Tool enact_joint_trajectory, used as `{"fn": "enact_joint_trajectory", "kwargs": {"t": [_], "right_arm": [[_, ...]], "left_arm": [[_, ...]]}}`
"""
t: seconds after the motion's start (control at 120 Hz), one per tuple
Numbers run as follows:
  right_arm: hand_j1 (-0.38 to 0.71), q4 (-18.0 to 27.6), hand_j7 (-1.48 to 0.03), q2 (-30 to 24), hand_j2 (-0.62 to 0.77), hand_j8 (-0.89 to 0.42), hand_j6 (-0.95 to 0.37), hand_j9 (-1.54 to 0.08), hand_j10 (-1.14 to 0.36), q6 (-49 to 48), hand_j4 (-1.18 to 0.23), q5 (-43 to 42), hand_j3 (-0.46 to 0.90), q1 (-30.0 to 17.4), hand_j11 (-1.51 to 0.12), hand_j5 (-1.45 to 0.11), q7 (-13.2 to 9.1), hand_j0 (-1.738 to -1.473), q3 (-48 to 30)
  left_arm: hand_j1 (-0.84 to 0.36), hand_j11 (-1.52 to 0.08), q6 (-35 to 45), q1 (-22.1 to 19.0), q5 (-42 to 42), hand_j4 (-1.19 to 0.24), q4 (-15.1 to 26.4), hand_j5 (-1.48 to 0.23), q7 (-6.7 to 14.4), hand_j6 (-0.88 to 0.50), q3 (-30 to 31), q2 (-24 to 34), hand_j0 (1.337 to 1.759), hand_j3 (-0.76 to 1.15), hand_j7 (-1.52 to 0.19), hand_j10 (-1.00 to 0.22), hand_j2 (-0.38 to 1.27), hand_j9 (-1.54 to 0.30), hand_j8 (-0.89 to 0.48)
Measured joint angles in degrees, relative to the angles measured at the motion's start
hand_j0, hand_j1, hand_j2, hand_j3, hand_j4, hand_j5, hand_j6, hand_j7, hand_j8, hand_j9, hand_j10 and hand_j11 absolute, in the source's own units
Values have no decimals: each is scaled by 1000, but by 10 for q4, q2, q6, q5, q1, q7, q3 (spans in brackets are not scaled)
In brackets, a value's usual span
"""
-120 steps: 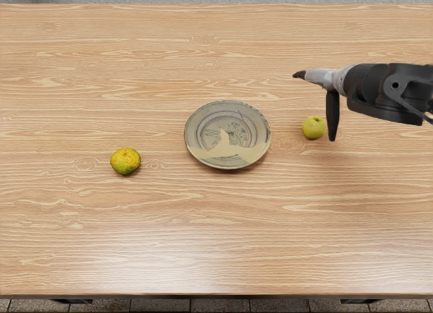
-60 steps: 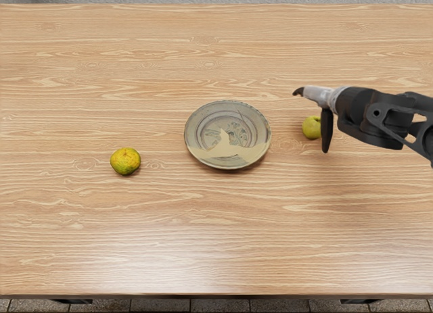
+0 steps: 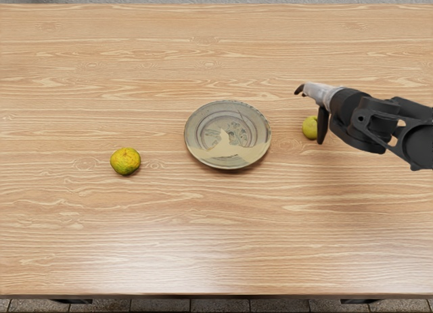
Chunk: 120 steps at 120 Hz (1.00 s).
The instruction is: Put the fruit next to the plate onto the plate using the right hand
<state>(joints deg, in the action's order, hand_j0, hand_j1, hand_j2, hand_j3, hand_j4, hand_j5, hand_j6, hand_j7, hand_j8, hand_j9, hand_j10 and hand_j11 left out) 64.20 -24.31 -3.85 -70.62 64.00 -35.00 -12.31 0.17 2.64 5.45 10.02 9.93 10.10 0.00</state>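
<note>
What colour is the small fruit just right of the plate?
The fruit is yellow-green; it shows best in the head view.

Plate (image 3: 227,105) sat near centre of table (image 3: 203,232). Left fruit (image 3: 126,161) lay on table well left of plate, slightly nearer front edge. Right fruit (image 3: 309,128) lay on table near plate's right side, not touching. Right hand (image 3: 330,109) was just right of right fruit, partly overlapping it
</note>
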Motion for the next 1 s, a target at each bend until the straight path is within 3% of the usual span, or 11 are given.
{"fn": "enact_joint_trajectory", "kwargs": {"t": [0.6, 1.0], "right_arm": [[-86, -35, -286, 30, -42, -224, -226, -287, -223, 18, -224, 0, 0, -23, -287, -287, 0, -1658, 1], [43, -13, -427, 14, -63, -332, -333, -427, -331, 44, -331, -3, 0, -31, -427, -427, 0, -1658, 5]], "left_arm": [[349, 0, 0, 0, 0, 0, 0, 0, 0, 0, 0, 0, 1658, 0, 0, 0, 0, 0, 0], [349, 0, 0, 0, 0, 0, 0, 0, 0, 0, 0, 0, 1658, 0, 0, 0, 0, 0, 0]]}}
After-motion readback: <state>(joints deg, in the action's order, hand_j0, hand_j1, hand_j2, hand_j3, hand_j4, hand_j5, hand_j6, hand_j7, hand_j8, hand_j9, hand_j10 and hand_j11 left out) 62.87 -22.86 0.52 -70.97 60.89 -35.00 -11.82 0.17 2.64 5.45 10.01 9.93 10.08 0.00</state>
